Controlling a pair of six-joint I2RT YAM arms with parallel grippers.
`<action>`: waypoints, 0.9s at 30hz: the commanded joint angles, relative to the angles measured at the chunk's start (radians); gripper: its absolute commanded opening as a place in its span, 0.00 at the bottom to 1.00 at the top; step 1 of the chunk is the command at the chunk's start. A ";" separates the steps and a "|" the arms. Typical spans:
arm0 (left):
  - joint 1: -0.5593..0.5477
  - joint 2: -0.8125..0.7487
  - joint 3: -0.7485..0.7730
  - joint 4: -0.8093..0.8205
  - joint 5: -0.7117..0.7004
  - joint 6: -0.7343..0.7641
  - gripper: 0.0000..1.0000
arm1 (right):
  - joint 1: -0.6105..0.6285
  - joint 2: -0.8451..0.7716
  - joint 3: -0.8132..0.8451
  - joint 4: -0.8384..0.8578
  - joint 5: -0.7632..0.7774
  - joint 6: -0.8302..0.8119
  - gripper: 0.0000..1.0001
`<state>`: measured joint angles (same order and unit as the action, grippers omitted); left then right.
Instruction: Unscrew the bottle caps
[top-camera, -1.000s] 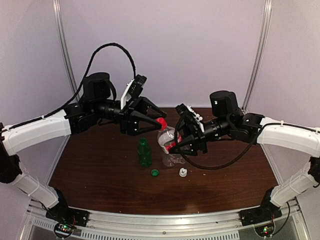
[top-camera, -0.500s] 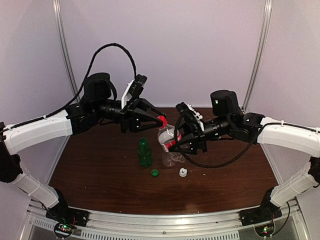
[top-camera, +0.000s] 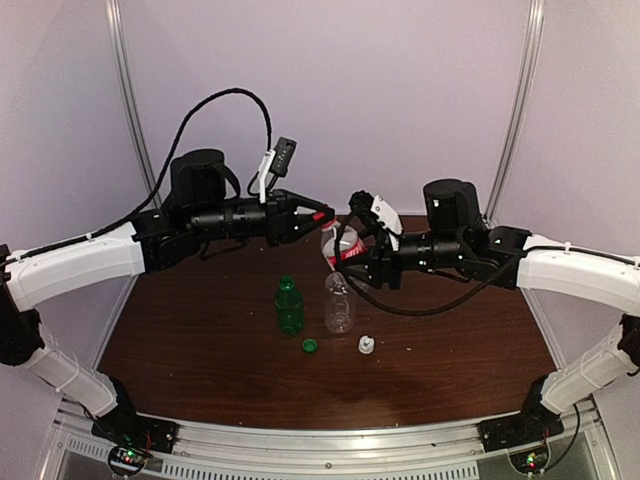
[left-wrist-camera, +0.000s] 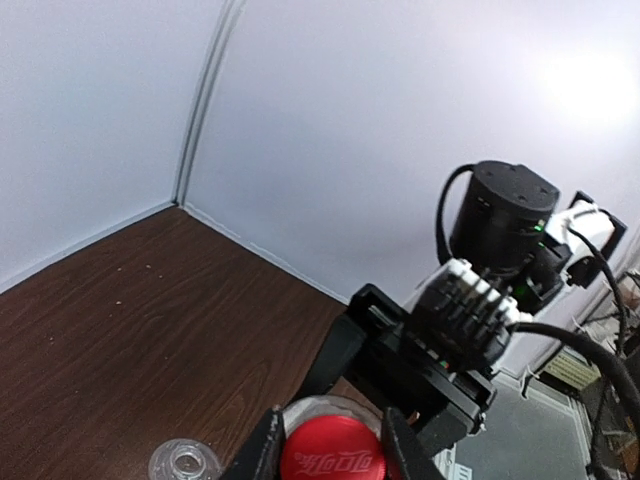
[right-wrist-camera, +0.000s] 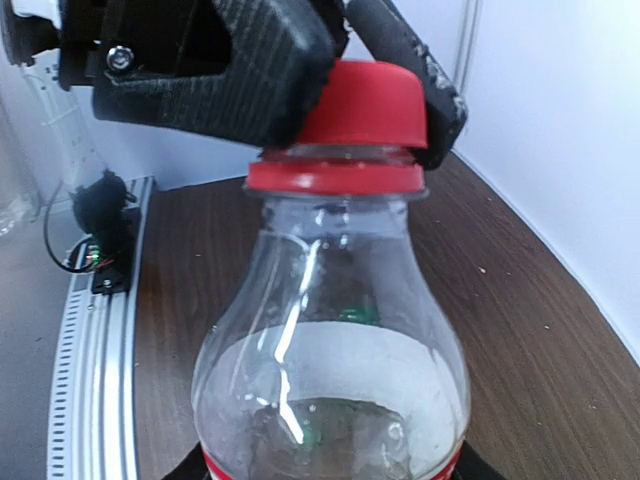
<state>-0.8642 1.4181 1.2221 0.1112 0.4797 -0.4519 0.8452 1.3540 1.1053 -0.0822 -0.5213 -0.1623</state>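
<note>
While our right gripper (top-camera: 352, 258) holds the short clear red-labelled plastic bottle (right-wrist-camera: 330, 300) aloft, its neck points into our left gripper (top-camera: 318, 214), clamped round the small red plastic cap (right-wrist-camera: 360, 105).

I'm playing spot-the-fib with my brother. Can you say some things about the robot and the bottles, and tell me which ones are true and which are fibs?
1. The left arm's jaws are shut on the red cap. True.
2. The green cap is screwed onto the green bottle. False: it lies on the table in front of that bottle.
3. The right arm's jaws hold the red-label bottle up off the table. True.
4. The white cap sits on top of the tall clear bottle. False: it lies on the table beside it.
5. The green bottle has fallen over. False: it stands upright.
</note>
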 joint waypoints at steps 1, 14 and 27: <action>-0.044 0.032 0.049 -0.049 -0.303 -0.119 0.11 | 0.014 0.000 -0.024 0.067 0.302 0.017 0.41; -0.054 0.018 0.043 -0.003 -0.248 0.026 0.52 | 0.016 -0.032 -0.063 0.078 0.155 0.010 0.45; 0.076 -0.096 -0.050 0.087 0.330 0.210 0.79 | -0.015 -0.028 -0.036 0.023 -0.360 -0.005 0.49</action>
<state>-0.8059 1.3331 1.1854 0.1223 0.5613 -0.3122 0.8402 1.3224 1.0508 -0.0395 -0.6621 -0.1616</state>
